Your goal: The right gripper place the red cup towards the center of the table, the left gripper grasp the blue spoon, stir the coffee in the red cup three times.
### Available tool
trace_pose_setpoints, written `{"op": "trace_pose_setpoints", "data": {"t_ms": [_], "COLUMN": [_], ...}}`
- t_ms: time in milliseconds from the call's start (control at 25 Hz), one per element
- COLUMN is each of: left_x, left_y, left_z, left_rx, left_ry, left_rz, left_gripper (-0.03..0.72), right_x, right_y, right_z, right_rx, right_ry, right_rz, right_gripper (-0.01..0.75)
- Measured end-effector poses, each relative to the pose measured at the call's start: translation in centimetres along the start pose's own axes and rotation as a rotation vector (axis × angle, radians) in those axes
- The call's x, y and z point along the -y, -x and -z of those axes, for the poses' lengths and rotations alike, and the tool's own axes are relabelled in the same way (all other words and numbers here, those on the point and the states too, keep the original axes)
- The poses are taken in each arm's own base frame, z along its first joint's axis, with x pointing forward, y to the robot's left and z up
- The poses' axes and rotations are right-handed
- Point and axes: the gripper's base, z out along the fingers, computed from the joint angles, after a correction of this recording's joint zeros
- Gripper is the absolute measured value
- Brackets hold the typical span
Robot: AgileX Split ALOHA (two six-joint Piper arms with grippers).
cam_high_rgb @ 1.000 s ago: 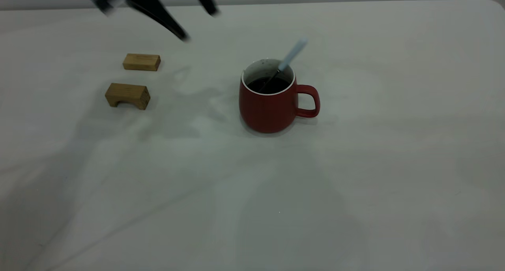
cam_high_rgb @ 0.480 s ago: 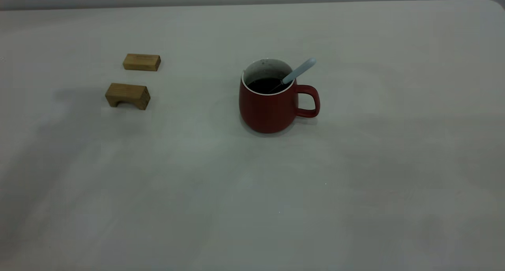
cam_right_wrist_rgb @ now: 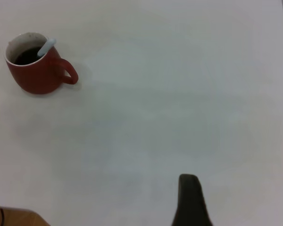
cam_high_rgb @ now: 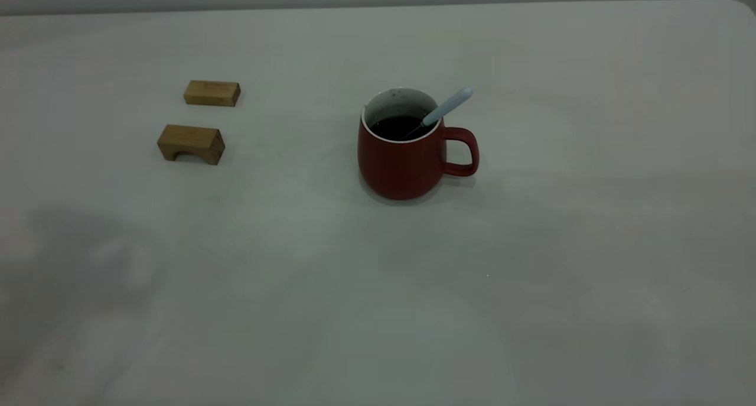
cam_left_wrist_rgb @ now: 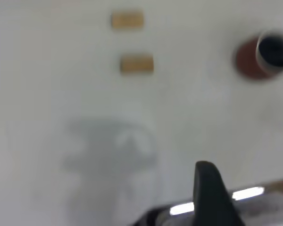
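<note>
Red cup (cam_high_rgb: 407,152) upright near the centre of the table (cam_high_rgb: 531,276), handle toward the right arm's side. Spoon (cam_high_rgb: 446,107) leans on the rim, bowl in the coffee (cam_high_rgb: 401,127) — free-standing, held by nothing. Two wooden blocks (cam_high_rgb: 198,119) lie close together. Both grippers sit clear of the cup; the left is open, the right's finger spread cannot be told — stirring looks finished.

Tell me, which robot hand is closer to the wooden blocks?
Left. The left gripper hangs off from the wooden blocks, on their side of the table; the right gripper sits beyond the cup, farther away.
</note>
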Motion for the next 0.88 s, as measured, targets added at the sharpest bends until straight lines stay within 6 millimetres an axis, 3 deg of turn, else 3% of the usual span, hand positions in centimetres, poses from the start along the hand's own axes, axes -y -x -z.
{"op": "trace_pose_setpoints", "data": {"t_ms": [200,440,680,880], "left_x": [-0.7,-2.4,-2.0,-1.7], "left_y": [-8.3,-16.7,-22.2,-25.2], "left_z": [-0.7,-0.6,-0.4,-1.3], "left_rx": [-0.064,0.013,0.184,0.304], "left_ry": [0.009,0.113,0.17,0.181], "left_rz": [0.01,0.156,0.182,0.172], "left_gripper": [0.461,0.461,0.461,0.461], "right_x": [0.0,0.0,0.0,0.0], "right_y": [0.0,0.0,0.0,0.0], "right_z": [0.0,0.0,0.0,0.0], "right_rx": [0.0,0.0,0.0,0.0], "right_ry": [0.0,0.0,0.0,0.0], "right_rz": [0.0,0.0,0.0,0.0], "right_gripper": [0.582,0.582,0.582,0.582]}}
